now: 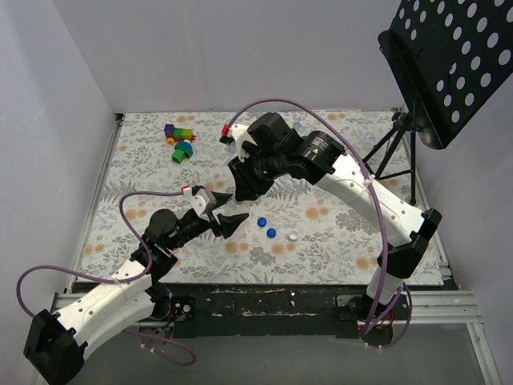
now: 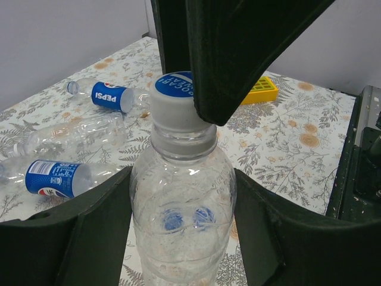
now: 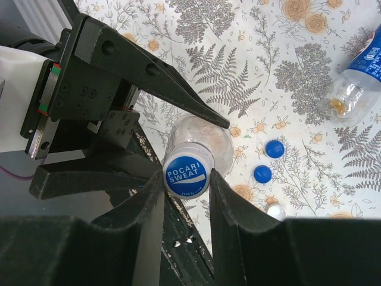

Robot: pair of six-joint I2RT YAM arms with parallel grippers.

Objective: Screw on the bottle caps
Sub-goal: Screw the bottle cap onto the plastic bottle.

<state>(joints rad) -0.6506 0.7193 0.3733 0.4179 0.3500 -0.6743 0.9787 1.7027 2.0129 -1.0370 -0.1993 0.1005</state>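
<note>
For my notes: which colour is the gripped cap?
The cap is white with a blue top; right wrist view.

POCARI SWEAT is printed in white on the blue top of the cap (image 3: pixel 188 174) on the upright bottle (image 2: pixel 181 220). Behind-left of that bottle, a lying bottle's blue label (image 2: pixel 111 95) reads PEPSI. A 2nd blue label (image 2: pixel 56 177) to its left has unreadable small print.

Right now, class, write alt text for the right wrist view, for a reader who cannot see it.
The right hand pinches the Pocari Sweat cap on a clear bottle, which the left hand grips by its body. Two loose blue caps, a white cap and a lying Pepsi bottle sit on the floral table.
</note>
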